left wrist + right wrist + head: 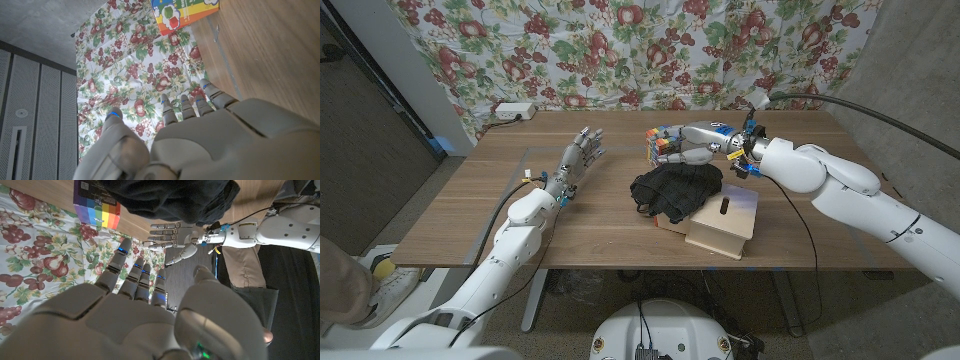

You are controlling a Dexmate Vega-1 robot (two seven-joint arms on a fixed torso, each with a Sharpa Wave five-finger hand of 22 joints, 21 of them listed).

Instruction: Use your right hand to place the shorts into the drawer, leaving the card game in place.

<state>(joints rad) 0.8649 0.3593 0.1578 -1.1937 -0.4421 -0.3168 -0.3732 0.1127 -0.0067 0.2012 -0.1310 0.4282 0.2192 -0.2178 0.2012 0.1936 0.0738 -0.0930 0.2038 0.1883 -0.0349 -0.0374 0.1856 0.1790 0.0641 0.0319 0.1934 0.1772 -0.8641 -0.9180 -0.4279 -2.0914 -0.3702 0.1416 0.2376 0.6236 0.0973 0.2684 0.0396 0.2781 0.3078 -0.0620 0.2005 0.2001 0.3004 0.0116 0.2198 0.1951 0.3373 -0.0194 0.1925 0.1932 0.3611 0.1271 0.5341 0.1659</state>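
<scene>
The black shorts point(675, 188) lie bunched at the table's middle, draped partly over the wooden drawer box point(722, 226) with its dark slot point(725, 207). The colourful card game box point(658, 143) stands just behind the shorts. My right hand point(696, 141) hovers beside that box, above the far edge of the shorts, fingers spread and holding nothing. In the right wrist view my right hand point(145, 310) faces the shorts point(175, 200) and the card game box point(97, 202). My left hand point(577, 160) stays to the left, fingers apart and empty; it appears as my left hand point(200, 135) in its wrist view, with the card game box point(184, 12).
A white power strip point(512, 111) lies at the table's far left corner. A floral cloth point(620, 45) hangs behind the table. A person's leg and shoe point(350, 290) are at the near left. Bare wood point(470, 210) stretches left of my left arm.
</scene>
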